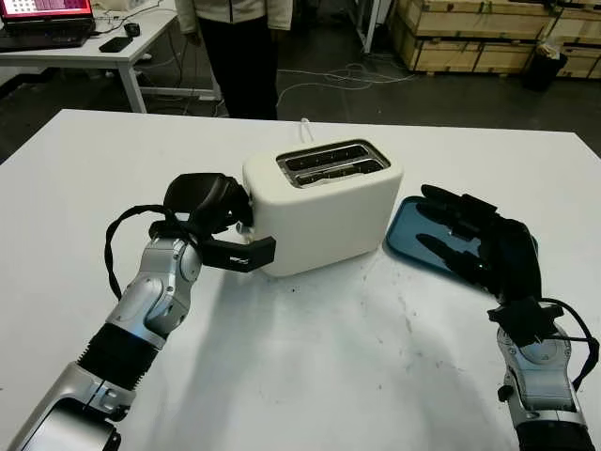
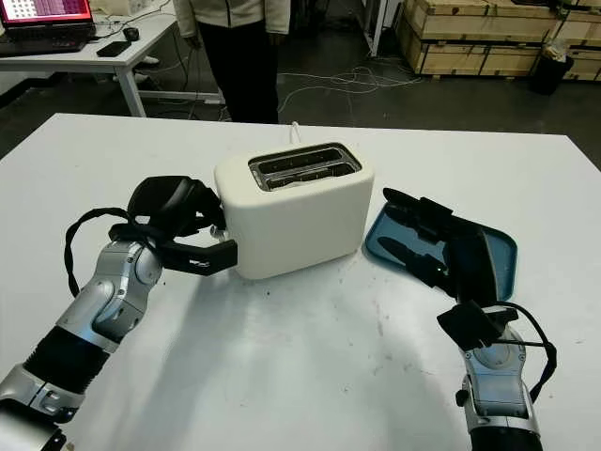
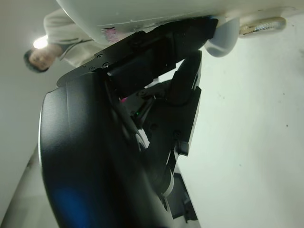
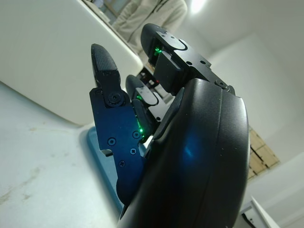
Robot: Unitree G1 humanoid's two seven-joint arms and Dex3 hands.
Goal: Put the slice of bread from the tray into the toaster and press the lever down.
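1. The cream two-slot toaster sits mid-table on the white table; whether bread is in its slots I cannot tell.
2. The left hand presses against the toaster's left end, where the lever is; finger state I cannot tell.
3. The right hand hovers open above the blue rectangular tray, just right of the toaster.
4. A person stands beyond the table.

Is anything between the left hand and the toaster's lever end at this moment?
Nothing visible. The left hand is already pressed against the end face of the toaster, fingers curled at it; the lever itself is hidden behind the hand. The right hand hovers open over the tray.
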